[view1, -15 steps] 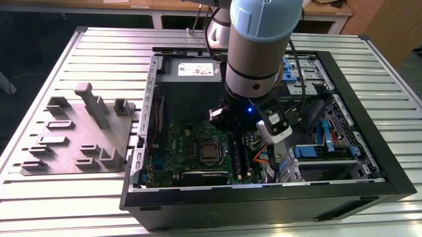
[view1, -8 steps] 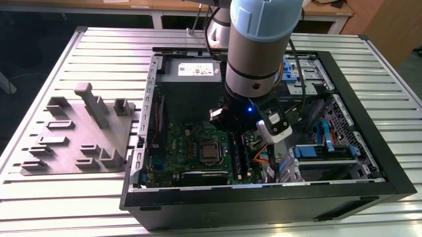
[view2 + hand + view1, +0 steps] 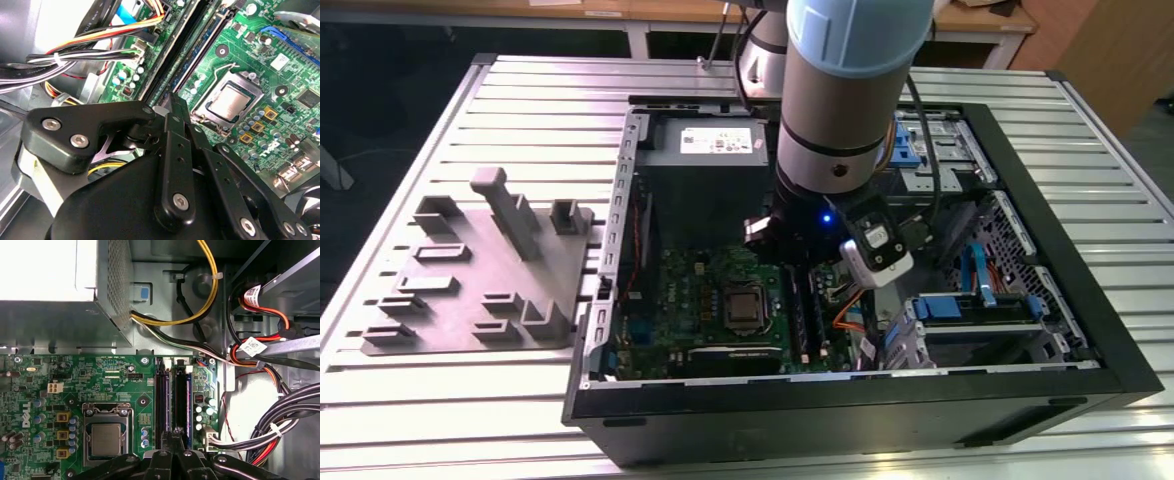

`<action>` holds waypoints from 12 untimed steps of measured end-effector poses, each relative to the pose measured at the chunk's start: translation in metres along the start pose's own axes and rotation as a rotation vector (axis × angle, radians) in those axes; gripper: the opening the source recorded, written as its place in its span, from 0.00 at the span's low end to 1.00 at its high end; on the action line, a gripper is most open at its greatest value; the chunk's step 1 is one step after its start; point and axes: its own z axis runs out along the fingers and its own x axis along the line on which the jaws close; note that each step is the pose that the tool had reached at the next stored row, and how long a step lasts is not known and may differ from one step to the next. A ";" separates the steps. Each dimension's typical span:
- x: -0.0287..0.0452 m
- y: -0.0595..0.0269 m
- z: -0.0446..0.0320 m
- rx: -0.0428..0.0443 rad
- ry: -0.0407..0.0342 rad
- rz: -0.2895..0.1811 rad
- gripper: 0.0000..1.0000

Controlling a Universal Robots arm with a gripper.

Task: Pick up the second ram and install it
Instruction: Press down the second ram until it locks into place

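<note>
Fingers [image 3: 817, 262] reach down from the arm into the open computer case [image 3: 1067, 300] on the surface [image 3: 480, 400] in the exterior view, low over the green board [image 3: 707, 290].

In the second wrist view they are drawn almost together, their tips just above the long black slots [image 3: 192, 45].

In the first wrist view a thin dark edge, judged to be part of a memory slot, runs from the tips along the slots. It is not pinched between the fingers.
</note>
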 end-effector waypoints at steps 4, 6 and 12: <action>0.0000 0.0000 -0.0004 0.0000 0.0000 0.000 0.10; 0.0000 0.0001 -0.0004 -0.0010 -0.0001 0.000 0.10; 0.0001 0.0041 0.0002 -0.0052 0.0001 0.000 0.10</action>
